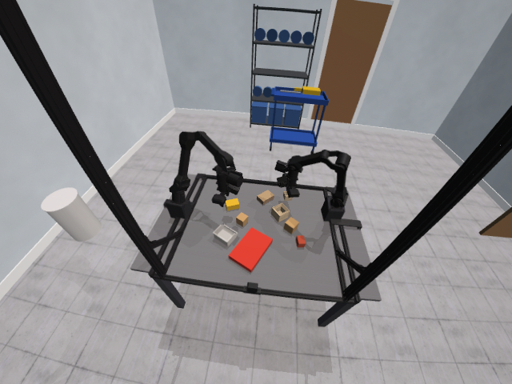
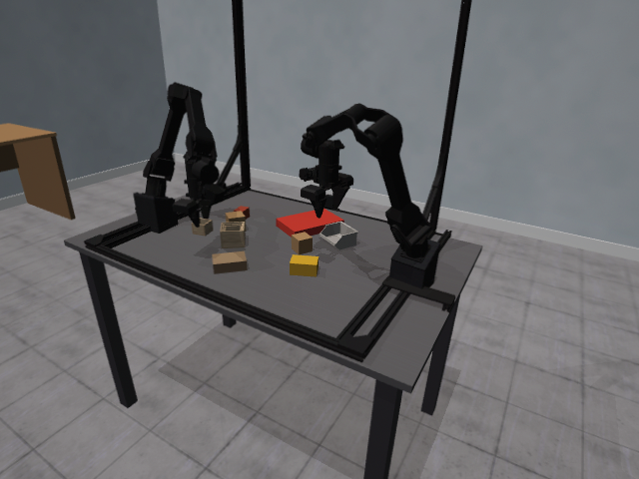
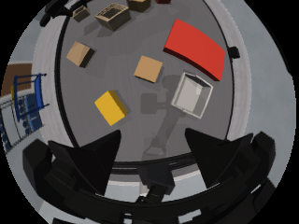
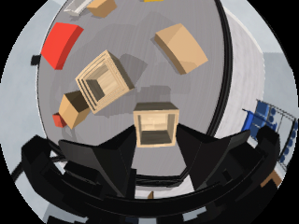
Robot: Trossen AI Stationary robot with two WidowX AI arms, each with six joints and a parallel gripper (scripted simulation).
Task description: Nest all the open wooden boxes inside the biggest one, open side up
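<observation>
A small open wooden box (image 1: pixel 287 196) (image 2: pixel 202 227) (image 4: pixel 156 119) is off the table, mouth up, between the fingers of my right gripper (image 2: pixel 201 221) (image 4: pixel 155 127), which is shut on it. A nested stack of larger wooden boxes (image 2: pixel 233 237) (image 3: pixel 113 18) (image 4: pixel 117 75) stands mouth up on the table close by, with stepped rims around an empty centre. The held box is beside the stack, not over it. My left gripper (image 2: pixel 325 212) (image 3: pixel 153 133) is open and empty, high above the table on the far side from the stack.
A tan block (image 1: pixel 290 225) and a small red block (image 1: pixel 301 241) lie past the stack. A long tan block (image 1: pixel 265 196) (image 4: pixel 182 49), tan cube (image 1: pixel 242 218), yellow block (image 1: pixel 232 204), white tray (image 3: pixel 192 95) and red slab (image 1: pixel 250 249) lie elsewhere on the table.
</observation>
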